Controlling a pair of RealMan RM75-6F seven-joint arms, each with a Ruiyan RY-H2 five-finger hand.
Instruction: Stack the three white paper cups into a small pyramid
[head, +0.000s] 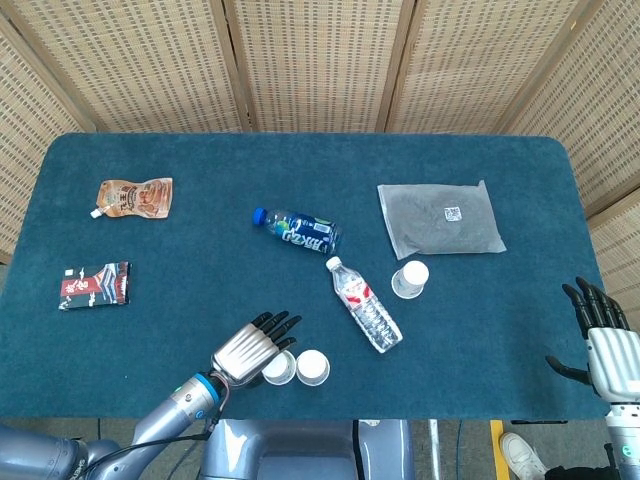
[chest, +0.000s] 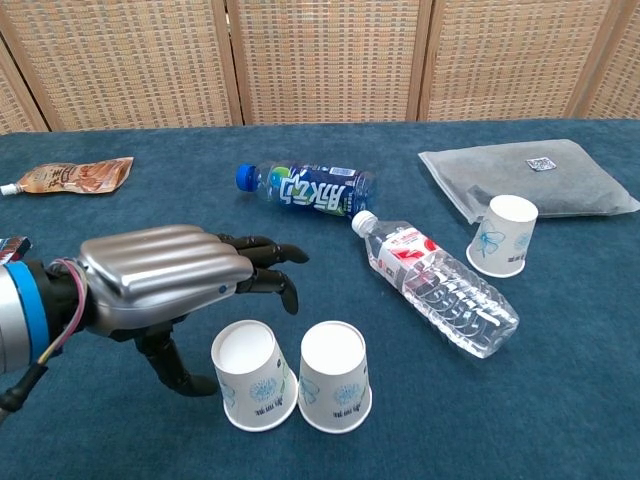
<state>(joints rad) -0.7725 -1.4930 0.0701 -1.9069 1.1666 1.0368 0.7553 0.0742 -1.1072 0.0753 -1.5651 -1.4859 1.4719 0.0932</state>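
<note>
Two white paper cups stand upside down side by side near the front edge: the left cup (chest: 253, 375) (head: 277, 367) and the right cup (chest: 335, 376) (head: 312, 367). A third white cup (chest: 502, 235) (head: 409, 279) stands upside down further right, by the grey pouch. My left hand (chest: 165, 280) (head: 247, 346) hovers just left of and above the left cup, fingers spread, holding nothing. My right hand (head: 603, 340) is at the table's right front corner, fingers spread and empty.
A clear water bottle (chest: 435, 283) lies between the cup pair and the third cup. A blue bottle (chest: 305, 188) lies behind. A grey pouch (chest: 535, 177) lies back right; a brown sachet (chest: 72, 175) and a dark packet (head: 94, 285) lie left.
</note>
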